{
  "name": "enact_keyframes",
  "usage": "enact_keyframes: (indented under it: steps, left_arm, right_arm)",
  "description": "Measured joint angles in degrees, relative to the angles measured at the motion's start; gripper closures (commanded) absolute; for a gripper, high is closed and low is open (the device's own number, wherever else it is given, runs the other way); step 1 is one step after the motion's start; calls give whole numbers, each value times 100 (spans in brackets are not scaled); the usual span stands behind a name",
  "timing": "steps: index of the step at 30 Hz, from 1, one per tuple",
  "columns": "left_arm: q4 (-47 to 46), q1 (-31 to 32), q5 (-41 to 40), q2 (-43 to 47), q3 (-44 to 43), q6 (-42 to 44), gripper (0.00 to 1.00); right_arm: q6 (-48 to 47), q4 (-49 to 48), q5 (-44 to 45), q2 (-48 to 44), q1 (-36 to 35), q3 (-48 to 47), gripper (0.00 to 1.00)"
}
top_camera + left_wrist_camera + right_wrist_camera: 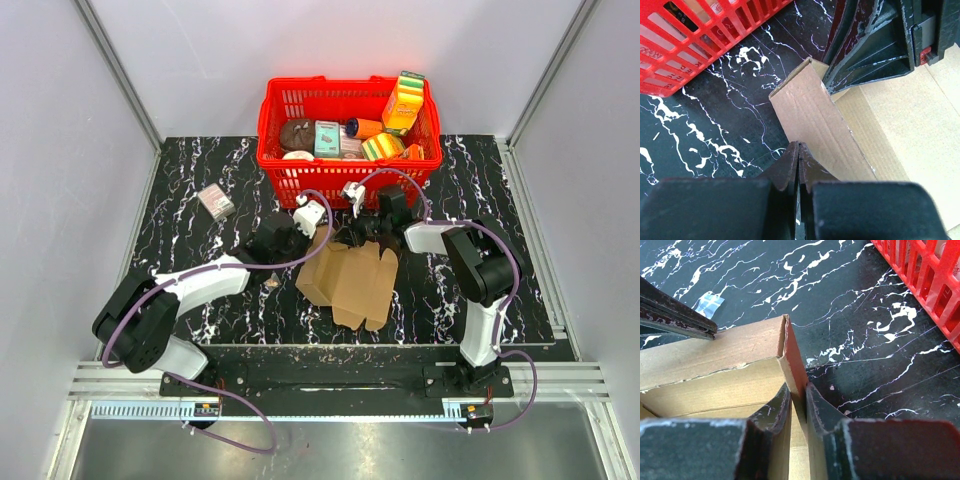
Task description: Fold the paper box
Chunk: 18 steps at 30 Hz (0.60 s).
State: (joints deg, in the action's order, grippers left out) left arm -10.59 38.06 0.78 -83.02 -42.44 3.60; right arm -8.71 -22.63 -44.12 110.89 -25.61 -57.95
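The paper box [350, 285] lies mostly flat, brown and unprinted, on the black marble table between both arms. At its far left corner a flap stands up [815, 120]. My left gripper [303, 244] is shut with nothing between its fingers, and its tips [800, 148] rest against the near edge of that raised panel. My right gripper [354, 238] straddles an upright end flap [792, 357] of the box, its fingers [815, 405] closed against both sides of the card. In the right wrist view the left gripper's fingers [680, 317] touch the top of the adjoining panel.
A red basket [290, 175] full of colourful packages stands just behind the box, close to both grippers [690, 45] [930, 285]. A small pinkish-grey box [216, 202] lies at the left. A small scrap [270, 284] lies beside the left arm.
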Motion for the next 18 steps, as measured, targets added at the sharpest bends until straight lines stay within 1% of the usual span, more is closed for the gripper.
enact_keyframes:
  steps: [2, 10, 14, 18]
  left_arm:
    - [-7, 0, 2, 0, 0, 0, 100]
    - [-35, 0, -7, 0, 0, 0, 100]
    - [-68, 0, -7, 4, 0, -2, 100]
    - [-114, 0, 17, 26, 0, -7, 100]
  right_arm:
    - [-4, 2, -2, 0, 2, 0, 100]
    - [4, 17, 55, -149, 2, 166, 100]
    - [0, 409, 166, -479, -9, 334, 100]
    - [-122, 1075, 407, -938, -105, 341, 100]
